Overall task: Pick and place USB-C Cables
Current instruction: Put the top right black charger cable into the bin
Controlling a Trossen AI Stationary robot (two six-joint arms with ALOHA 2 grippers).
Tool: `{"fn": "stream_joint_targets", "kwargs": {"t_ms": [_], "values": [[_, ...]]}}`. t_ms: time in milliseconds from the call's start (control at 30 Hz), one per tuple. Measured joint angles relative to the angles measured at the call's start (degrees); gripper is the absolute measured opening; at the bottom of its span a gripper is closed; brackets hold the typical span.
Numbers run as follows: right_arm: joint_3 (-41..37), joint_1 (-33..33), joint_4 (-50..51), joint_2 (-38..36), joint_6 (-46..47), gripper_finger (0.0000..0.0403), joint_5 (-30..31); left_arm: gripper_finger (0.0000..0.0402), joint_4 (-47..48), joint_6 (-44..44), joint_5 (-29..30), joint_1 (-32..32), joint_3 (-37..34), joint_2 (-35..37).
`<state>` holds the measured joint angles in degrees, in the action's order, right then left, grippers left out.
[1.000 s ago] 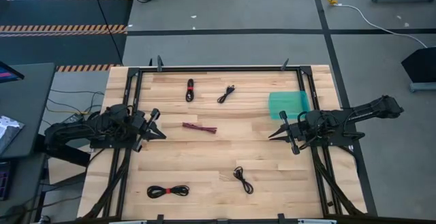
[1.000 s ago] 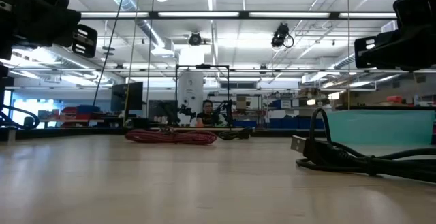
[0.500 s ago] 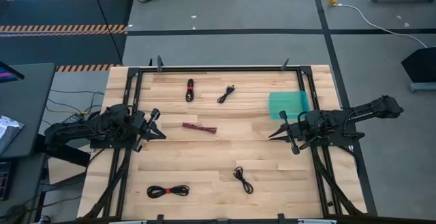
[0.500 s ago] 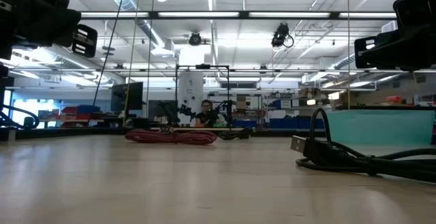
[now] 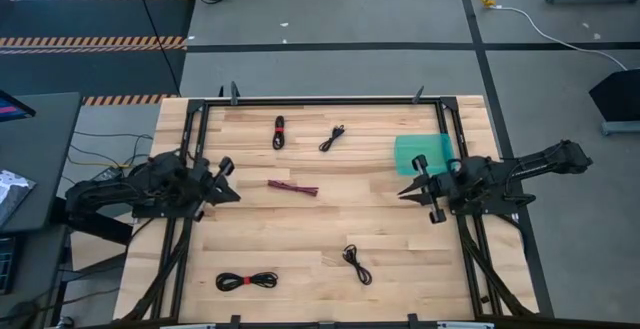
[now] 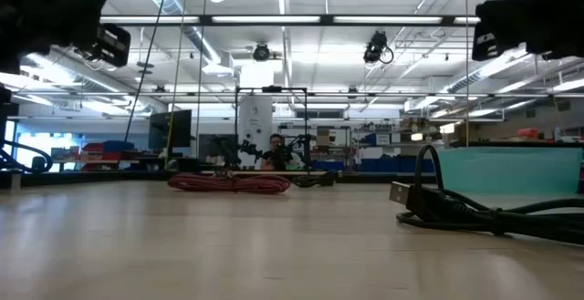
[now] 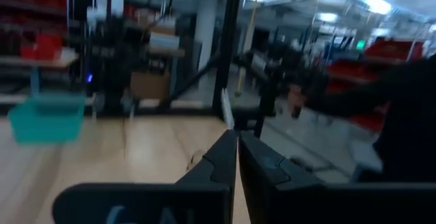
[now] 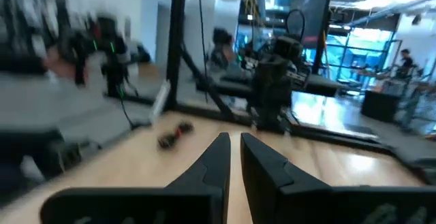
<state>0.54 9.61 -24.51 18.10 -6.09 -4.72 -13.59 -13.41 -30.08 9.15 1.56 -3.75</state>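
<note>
Five USB-C cables lie flat on the wooden table. They are a black coil with a red tie (image 5: 279, 131), a black coil (image 5: 332, 137), a maroon bundle (image 5: 293, 187) (image 6: 228, 183), a black coil (image 5: 357, 264) (image 6: 474, 213) and a black coil with a red tie (image 5: 246, 281). My left gripper (image 5: 234, 195) (image 7: 237, 149) hovers shut left of the maroon bundle. My right gripper (image 5: 405, 194) (image 8: 234, 146) hovers slightly open at the table's right, below the teal bin. Neither touches a cable.
A teal bin (image 5: 422, 152) (image 7: 48, 115) lies near the far right of the table. A black metal frame (image 5: 320, 100) runs along the table's edges. A person (image 6: 276, 145) sits far off in the room behind. The maroon bundle lies between the two grippers.
Both grippers have risen a little above the table. The cables have stayed where they were.
</note>
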Motion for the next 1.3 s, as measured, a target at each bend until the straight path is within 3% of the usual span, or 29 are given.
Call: {"fn": "stream_joint_targets", "kwargs": {"t_ms": [267, 533, 700, 800, 1100, 1300], "values": [[0.0, 0.0, -10.6, 0.0, 21.2, 0.0043, -0.3, 0.0025, -13.4, -6.9, 0.0, 0.0, 0.0, 0.0], [0.0, 0.0, -14.0, 0.0, 20.7, 0.0043, 1.1, 0.0025, -19.3, -8.4, 0.0, 0.0, 0.0, 0.0], [1.5, -0.3, -14.7, 0.3, 14.6, 0.0051, 10.1, 0.0025, -24.3, -10.0, 0.1, 0.0, 0.0, 0.0], [5.9, -1.5, -10.6, 2.2, 11.5, 0.0076, 11.0, 0.0025, -27.0, -13.5, 1.2, 0.0, 0.0, 0.0], [28.9, -9.2, 13.6, 21.3, 5.7, 0.0205, 12.7, 0.0025, -27.3, -14.4, 2.6, 0.0, 0.0, 0.0], [44.1, -16.8, 26.2, 38.6, -0.2, 0.0245, 10.2, 0.0025, -19.6, -11.0, 2.4, 0.0, 0.0, 0.0]]}}
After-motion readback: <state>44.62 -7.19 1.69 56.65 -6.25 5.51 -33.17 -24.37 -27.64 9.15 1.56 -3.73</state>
